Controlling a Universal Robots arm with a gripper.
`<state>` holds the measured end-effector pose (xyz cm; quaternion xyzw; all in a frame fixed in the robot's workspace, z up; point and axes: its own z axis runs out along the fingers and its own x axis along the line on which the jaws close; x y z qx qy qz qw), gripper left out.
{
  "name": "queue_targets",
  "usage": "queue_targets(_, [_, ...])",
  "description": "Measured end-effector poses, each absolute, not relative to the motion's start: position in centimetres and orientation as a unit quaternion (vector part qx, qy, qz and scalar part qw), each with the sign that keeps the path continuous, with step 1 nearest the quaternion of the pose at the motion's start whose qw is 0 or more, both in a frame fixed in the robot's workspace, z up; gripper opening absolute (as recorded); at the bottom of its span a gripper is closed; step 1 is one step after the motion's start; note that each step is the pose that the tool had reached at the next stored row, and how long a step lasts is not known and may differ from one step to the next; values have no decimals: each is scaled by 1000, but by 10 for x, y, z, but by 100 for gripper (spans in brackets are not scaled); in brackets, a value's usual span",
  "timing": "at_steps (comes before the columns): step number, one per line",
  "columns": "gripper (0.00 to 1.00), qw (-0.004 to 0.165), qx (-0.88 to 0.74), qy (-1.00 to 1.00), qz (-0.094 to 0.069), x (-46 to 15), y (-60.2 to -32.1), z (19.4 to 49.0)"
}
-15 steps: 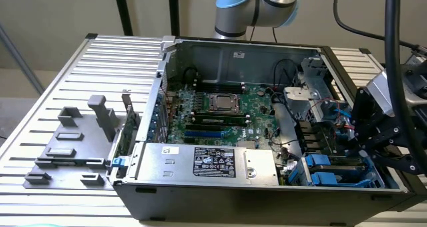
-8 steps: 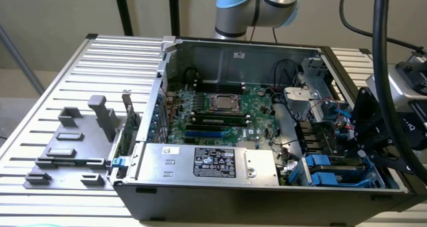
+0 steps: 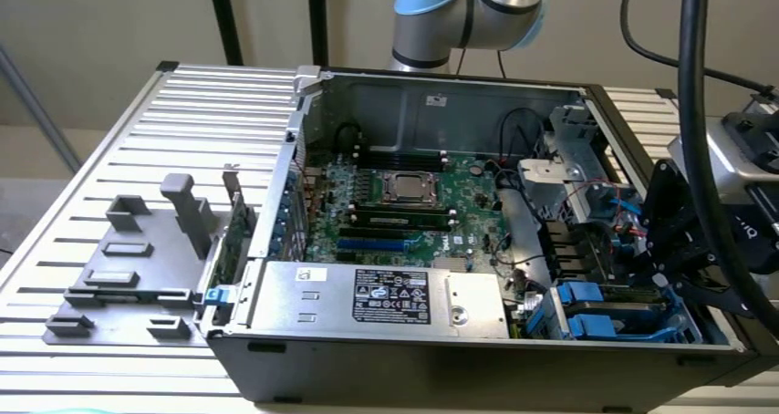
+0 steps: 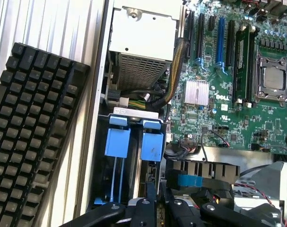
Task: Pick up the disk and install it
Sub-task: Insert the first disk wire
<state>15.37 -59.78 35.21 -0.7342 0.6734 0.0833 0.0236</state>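
Note:
The disk (image 4: 151,147) stands edge-on in the drive bay at the corner of the open computer case (image 3: 487,364), its blue carrier handle facing up; in the exterior view it is the blue piece (image 3: 599,327) at the front right. My gripper (image 4: 160,204) hangs directly over the near end of that disk with its black fingers (image 4: 150,196) drawn together. I cannot tell whether they pinch the disk or only touch it. In the exterior view, the gripper (image 3: 655,273) reaches down into the case from the exterior view's right.
A second blue carrier (image 4: 117,142) sits beside the disk. The silver power-supply box (image 3: 378,295) lies along the case front, with the motherboard (image 3: 402,204) behind it. A grey fixture with posts (image 3: 134,268) stands on the slatted table (image 3: 109,140). A black keyboard (image 4: 30,132) lies outside the case wall.

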Motion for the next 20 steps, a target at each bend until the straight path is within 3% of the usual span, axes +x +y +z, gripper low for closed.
queue_targets(11, [16, 21, -726, 682, 85, 155, -598, 352])
queue_targets(20, [16, 8, -704, 706, 75, 156, -598, 352])
